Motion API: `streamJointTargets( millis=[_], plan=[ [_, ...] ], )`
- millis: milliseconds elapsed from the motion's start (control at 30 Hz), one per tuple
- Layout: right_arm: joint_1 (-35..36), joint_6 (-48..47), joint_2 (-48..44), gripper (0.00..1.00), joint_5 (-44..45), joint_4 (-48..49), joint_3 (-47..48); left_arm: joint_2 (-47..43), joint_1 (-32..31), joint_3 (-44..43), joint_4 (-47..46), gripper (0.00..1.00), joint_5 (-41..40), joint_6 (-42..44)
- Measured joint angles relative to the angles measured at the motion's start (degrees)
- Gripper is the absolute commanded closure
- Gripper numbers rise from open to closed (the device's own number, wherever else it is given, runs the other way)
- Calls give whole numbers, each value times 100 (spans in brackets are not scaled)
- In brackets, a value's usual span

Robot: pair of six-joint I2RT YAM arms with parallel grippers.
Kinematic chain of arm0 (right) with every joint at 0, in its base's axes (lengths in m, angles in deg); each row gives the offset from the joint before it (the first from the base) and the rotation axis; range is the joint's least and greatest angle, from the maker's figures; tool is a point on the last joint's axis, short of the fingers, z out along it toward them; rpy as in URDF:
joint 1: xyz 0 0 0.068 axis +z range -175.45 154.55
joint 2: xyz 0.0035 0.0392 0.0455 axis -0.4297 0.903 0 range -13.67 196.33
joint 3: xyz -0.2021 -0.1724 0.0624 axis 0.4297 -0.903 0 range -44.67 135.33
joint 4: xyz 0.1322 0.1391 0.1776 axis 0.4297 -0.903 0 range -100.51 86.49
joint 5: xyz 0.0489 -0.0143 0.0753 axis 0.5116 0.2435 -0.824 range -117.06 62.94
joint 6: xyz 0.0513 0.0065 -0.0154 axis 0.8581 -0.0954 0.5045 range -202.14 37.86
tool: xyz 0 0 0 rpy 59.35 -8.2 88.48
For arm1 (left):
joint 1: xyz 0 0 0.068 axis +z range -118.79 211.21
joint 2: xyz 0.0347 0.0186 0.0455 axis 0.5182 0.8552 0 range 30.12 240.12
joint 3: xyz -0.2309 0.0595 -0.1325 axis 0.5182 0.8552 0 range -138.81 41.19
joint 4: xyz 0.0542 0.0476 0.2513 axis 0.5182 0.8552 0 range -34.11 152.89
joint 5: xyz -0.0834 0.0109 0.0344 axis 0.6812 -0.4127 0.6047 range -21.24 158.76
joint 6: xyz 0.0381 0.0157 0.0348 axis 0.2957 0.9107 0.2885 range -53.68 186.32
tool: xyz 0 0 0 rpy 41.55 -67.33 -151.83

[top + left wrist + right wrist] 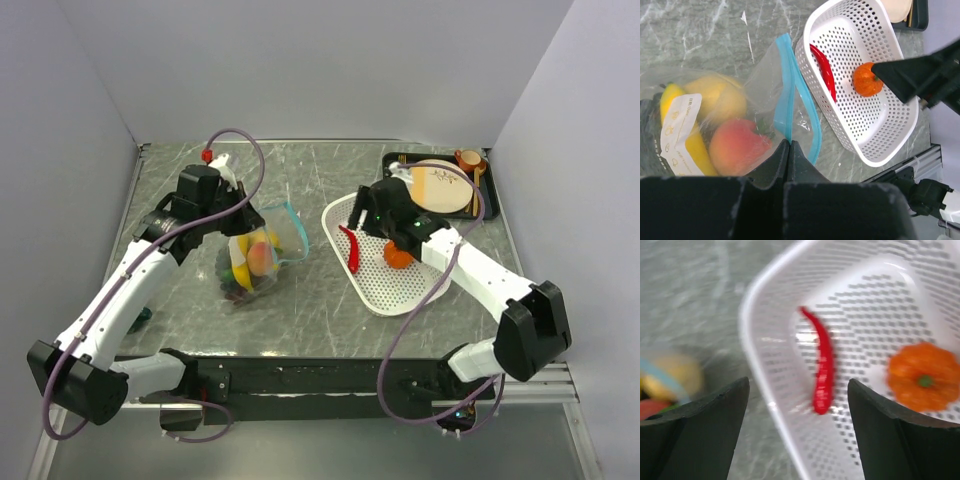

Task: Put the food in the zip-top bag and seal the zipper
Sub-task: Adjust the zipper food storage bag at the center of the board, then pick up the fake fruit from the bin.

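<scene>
White basket (386,300) with one red chili (352,247), one tomato (398,256); right claw (796,390) agape, left claw (790,149) tight on zip-top bag (762,75).

Centre-left of the frame: your left gripper (238,212) pinched the upper edge of the zip-top bag (250,275), its teal zipper (291,222) curving open toward the right. Through the clear plastic showed a peach (262,258), yellow pieces (241,270) and dark grapes (234,290). Right of centre, your right gripper (364,210) hung over the upper left corner of the white basket (385,295), where a red chili (350,246) and an orange tomato (398,257) lay apart. At upper right, a dark tray (392,160) carried a beige plate (440,188) and an orange cup (468,158).
</scene>
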Motion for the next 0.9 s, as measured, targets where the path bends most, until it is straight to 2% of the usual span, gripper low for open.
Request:
streamJointTargets(
  millis=[133, 567, 900],
  plan=[
    [-374, 17, 286, 2, 431, -448, -85, 2, 0, 13, -22, 99, 61, 4],
    [-789, 13, 953, 0, 1051, -1012, -105, 0, 0, 42, -48, 99, 70, 4],
    [-1191, -55, 1279, 0, 876, -822, -420, 0, 0, 52, -61, 99, 66, 4]
  ],
)
